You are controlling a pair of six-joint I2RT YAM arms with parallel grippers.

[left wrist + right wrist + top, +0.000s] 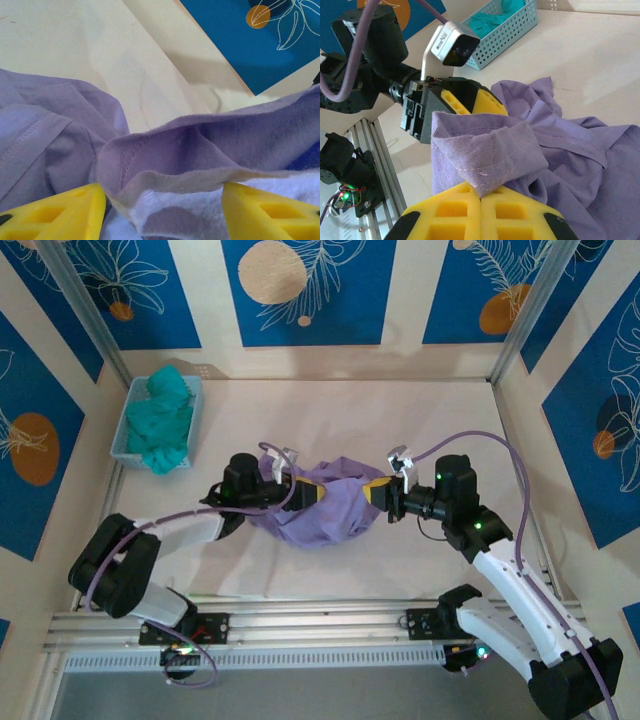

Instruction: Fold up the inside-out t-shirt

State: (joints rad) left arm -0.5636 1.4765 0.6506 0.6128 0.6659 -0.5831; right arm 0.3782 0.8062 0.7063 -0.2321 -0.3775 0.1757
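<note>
The work surface is a pale beige table (420, 410) enclosed by cream walls carrying blue panels (310, 290) with white leaf outlines and orange discs.

Task item: one t-shirt (325, 515), light purple, plain, soft knit. It lies in a crumpled, rounded heap at the centre of the table, between the two grippers. It is not spread flat. Stitched hems and seam lines are visible on the folds. In the left wrist view, a paler whitish face with a blue area shows beneath a turned-over hem.

Left gripper (303, 493): released. Its two yellow fingers (65, 212) stand well apart, and a fold of the t-shirt lies in the gap without being pinched.

Right gripper (480, 192): clenched on the t-shirt. Its two yellow fingers are pressed together with a folded edge of the cloth nipped at the tips. The cloth runs from this grip toward the left gripper.

Count:
- t-shirt: one
- arms: two, one gripper each, two fingers per gripper
- basket (125, 435): one, light blue, perforated, at the far left of the table, well apart from the t-shirt
- teal-green garment (165, 420): one, bunched inside the basket
</note>
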